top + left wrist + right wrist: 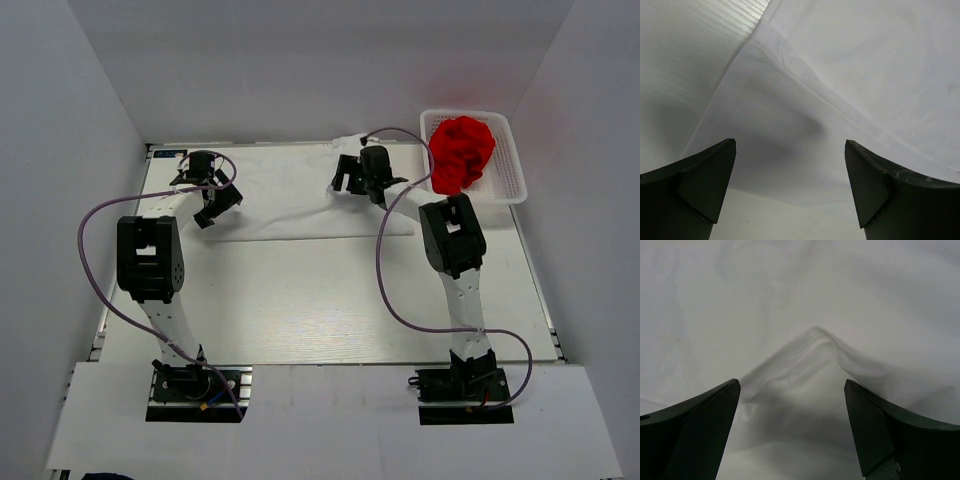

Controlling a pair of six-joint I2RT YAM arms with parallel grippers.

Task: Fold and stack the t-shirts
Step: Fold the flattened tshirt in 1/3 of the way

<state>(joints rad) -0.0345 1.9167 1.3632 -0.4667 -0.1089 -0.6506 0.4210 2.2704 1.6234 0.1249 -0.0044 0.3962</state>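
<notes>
Across the upper middle of the overhead view: white t-shirt [290, 195] spread mostly flat on the pale counter [300, 300], lower edge fairly straight, upper right corner slightly rumpled. Upper right of the frame: red t-shirt [462, 152] bunched in a heap inside a white lattice basket [505, 192], draped over its lower left rim, well apart from the white one's main spread. Left hand [218, 205] at the white cloth's left edge, fingers apart. Right hand [347, 178] over the cloth's upper right part, just left of the basket.

Left wrist view: left hand [790, 145] wide open, two dark fingertips at lower left and lower right of the frame, nothing clamped between them. White t-shirt [865, 60] filling the right and centre, with a stitched hem [805, 75] slanting from top centre down toward the right. Bare counter [685, 55] at upper left and again as a strip along the bottom.

Right wrist view: right hand [792, 385] likewise spread wide, gripping nothing. White t-shirt [805, 285] across the whole frame, with a raised ridge [815, 342] of cloth peaking at centre between the two fingertips; contact with either one not clear.
</notes>
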